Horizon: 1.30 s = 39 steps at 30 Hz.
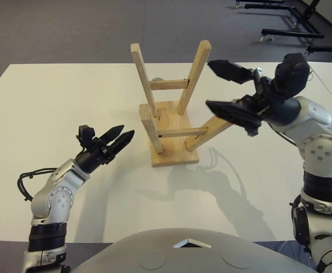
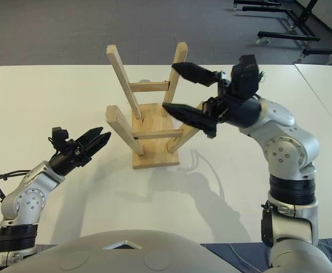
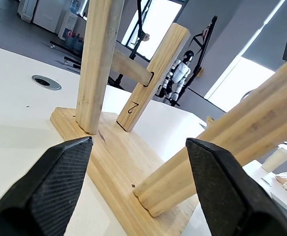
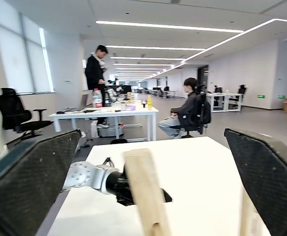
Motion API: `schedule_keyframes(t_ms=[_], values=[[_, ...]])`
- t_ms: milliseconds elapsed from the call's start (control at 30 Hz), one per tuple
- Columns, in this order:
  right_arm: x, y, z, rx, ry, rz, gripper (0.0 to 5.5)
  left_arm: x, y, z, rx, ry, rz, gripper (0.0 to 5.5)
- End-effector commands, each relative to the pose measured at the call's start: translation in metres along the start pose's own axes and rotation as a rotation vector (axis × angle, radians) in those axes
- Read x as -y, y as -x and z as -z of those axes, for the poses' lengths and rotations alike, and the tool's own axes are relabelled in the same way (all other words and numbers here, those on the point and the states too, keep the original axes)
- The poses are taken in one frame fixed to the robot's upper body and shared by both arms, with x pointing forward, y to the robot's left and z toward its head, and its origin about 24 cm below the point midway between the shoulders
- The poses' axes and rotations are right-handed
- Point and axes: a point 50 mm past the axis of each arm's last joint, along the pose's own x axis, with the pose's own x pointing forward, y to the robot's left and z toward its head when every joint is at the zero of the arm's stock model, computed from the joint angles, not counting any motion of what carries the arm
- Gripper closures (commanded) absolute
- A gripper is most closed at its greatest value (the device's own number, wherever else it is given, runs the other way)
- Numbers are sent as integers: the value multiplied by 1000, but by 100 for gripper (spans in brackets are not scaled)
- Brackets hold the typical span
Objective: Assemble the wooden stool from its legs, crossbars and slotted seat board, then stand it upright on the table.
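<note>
- Left gripper [image 1: 127,132]: farther from the head camera than the right one, low over the table [image 1: 52,102], near-left of the stool. Fingers parted, nothing between them, pointing at the stool and apart from it.
- Stool [image 1: 171,114]: mid-table, a little to the far side, upside down. The seat board [image 1: 171,156] lies flat on the table with four legs [image 1: 142,74] pointing up.
- Handling (judgement): light, stiff wood. The joints look slotted in rather than fixed, so a pull along a leg could draw it out. The smooth faces may slip in narrow fingers.
- Best hold (judgement): low on a leg close to the seat board, or the board's edge, with both arms sharing the flip.
- Looks: pale, unfinished wood with square-section legs. Two crossbars [image 1: 168,84] each tie a pair of legs. The legs splay unevenly. The near-right leg [image 1: 208,133] leans far out to the right and is possibly not fully seated.
- Right gripper [image 1: 208,84]: raised at the stool's right, beside the right-hand legs. Fingers spread wide and holding nothing. Its wrist view shows a leg end ahead between them.
- Status (judgement): parts joined, upright step not yet done.
</note>
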Motion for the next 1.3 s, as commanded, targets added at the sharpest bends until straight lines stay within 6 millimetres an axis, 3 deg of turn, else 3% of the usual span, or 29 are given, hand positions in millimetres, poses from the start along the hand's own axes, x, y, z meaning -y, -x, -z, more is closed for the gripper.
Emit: schedule_keyframes(t_ms=[33,233,333,400,467,533,633,667,800,933,1000,1067,1167,1233,1300], values=[[7,-6,-7,101,-25,17,13,-3,-1,1,-9,-8,-11,205],[1,-3,-63,433,2,-49,13,-1,-1,5,9,8,-16,205],[21,17,-76,465,72,92,13,-2,0,5,19,9,-20,205],[47,34,-62,355,132,294,13,-2,1,4,21,8,-20,205],[68,46,-35,182,201,470,13,-3,1,2,19,5,-17,205],[74,49,-3,25,232,502,13,-4,1,-1,13,-1,-15,205],[60,46,40,-140,216,417,13,-9,4,-7,15,-17,-38,205],[48,43,50,-164,168,344,13,-11,7,-10,14,-23,-48,205],[-1,36,63,-247,-42,89,13,-35,40,-27,22,-75,-190,205],[1,37,51,-273,-4,128,13,-64,105,-40,50,-85,-429,205],[3,46,45,-290,1,142,13,-65,115,-36,61,-77,-462,205],[4,58,35,-294,7,147,13,-60,113,-31,66,-71,-453,205],[19,88,-1,-201,59,226,13,-44,98,-21,61,-57,-372,205],[42,107,-43,97,124,370,13,-35,85,-15,67,-48,-317,205],[62,116,-53,155,197,497,13,-27,72,-9,62,-37,-268,205]])
